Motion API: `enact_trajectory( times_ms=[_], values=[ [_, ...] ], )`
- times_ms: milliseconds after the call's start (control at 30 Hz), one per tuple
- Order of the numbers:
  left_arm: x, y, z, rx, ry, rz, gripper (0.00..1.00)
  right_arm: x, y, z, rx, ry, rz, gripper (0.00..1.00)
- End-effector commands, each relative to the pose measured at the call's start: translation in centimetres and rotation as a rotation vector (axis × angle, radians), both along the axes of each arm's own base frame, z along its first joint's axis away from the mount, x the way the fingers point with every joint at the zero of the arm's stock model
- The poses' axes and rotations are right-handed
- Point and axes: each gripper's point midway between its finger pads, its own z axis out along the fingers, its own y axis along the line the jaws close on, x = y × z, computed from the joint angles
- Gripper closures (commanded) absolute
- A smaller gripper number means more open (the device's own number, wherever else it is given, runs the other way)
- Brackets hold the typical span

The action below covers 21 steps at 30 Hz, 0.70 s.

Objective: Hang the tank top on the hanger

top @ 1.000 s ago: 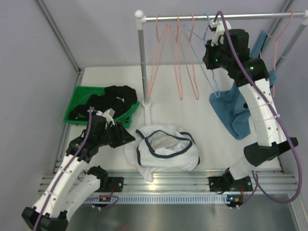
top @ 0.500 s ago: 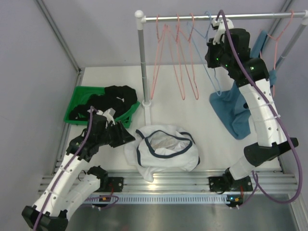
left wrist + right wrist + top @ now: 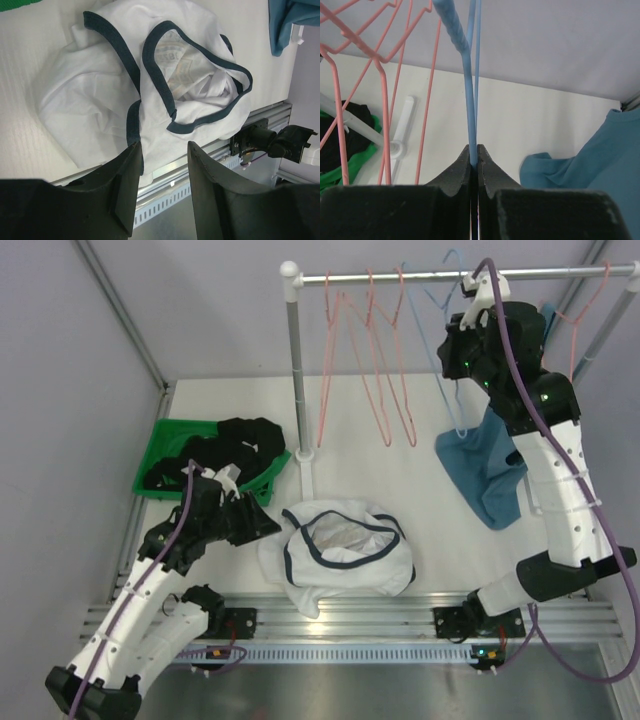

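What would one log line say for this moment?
right fingers: shut on blue hanger | left fingers: open beside tank top | tank top: heaped on table

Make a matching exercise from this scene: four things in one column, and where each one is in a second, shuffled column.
Things
1. white tank top
2. blue hanger
3. black garments
4. teal top

Places
A. in the green bin
B. pinched in the right hand
C. heaped on the table between the two arms
D. at the far right, beside the right arm

Pairs: 1-C, 2-B, 3-A, 4-D
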Motion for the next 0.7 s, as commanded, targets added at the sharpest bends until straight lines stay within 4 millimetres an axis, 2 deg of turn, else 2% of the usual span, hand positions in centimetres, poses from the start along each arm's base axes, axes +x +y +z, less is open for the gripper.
enact_trajectory(
  times_ms=[0,100,167,200,233,267,300,333,367,400,467,500,533,567,600,633,667],
  values=[
    [0.5,-0.5,1.9,-0.024,-0.053,-0.033,0.53,-1.5,-0.8,1.8,0.042,-0.063,-0.025,1.0],
    [0.5,-0.7,2.0,-0.023,-0.055,-0.045,0.52,-3.0,-1.4,1.9,0.056,-0.063,-0.034,1.0],
    [0.5,-0.7,1.8,-0.022,-0.05,-0.05,0.52,-4.2,-2.2,0.9,0.054,-0.036,-0.052,1.0],
    [0.6,-0.8,1.8,-0.027,-0.052,-0.055,0.51,-4.5,-2.3,-0.7,0.055,0.002,-0.06,1.0],
    [0.6,-0.9,1.6,-0.025,-0.047,-0.057,0.51,-6.0,-2.8,-0.3,0.07,-0.014,-0.06,1.0],
    [0.6,-0.9,1.3,-0.019,-0.033,-0.058,0.52,-6.7,-3.1,-0.9,0.072,0.001,-0.065,1.0],
    [0.7,-0.9,1.1,-0.016,-0.028,-0.058,0.52,-7.2,-3.1,-2.8,0.076,0.045,-0.068,1.0],
    [0.9,-0.8,1.0,-0.007,-0.027,-0.05,0.53,-9.0,-3.6,-2.4,0.096,0.027,-0.056,1.0],
    [1.0,-0.7,0.9,-0.003,-0.024,-0.042,0.53,-9.9,-3.8,-3.3,0.097,0.05,-0.054,1.0],
    [1.2,-0.7,1.1,-0.001,-0.032,-0.04,0.53,-10.6,-4.0,-5.0,0.096,0.092,-0.058,1.0],
    [1.5,-0.9,1.1,0.013,-0.035,-0.04,0.53,-13.0,-4.5,-5.6,0.116,0.099,-0.044,1.0],
    [1.6,-1.0,1.4,0.015,-0.041,-0.042,0.53,-14.0,-4.1,-7.8,0.119,0.163,-0.018,1.0],
    [2.0,-0.9,1.3,0.04,-0.047,-0.021,0.53,-15.5,-4.2,-7.9,0.138,0.156,0.0,1.0],
    [1.8,-1.5,1.4,0.049,-0.051,-0.041,0.53,-16.3,-4.0,-8.6,0.149,0.174,0.021,1.0],
    [1.9,-1.8,1.5,0.05,-0.051,-0.03,0.53,-17.2,-3.3,-10.6,0.163,0.236,0.064,1.0],
    [2.4,-1.8,1.2,0.077,-0.057,-0.003,0.53,-18.5,-2.9,-11.1,0.179,0.246,0.107,1.0],
    [2.1,-2.5,1.2,0.089,-0.063,-0.016,0.53,-19.2,-2.6,-11.9,0.188,0.274,0.127,1.0]
  ],
)
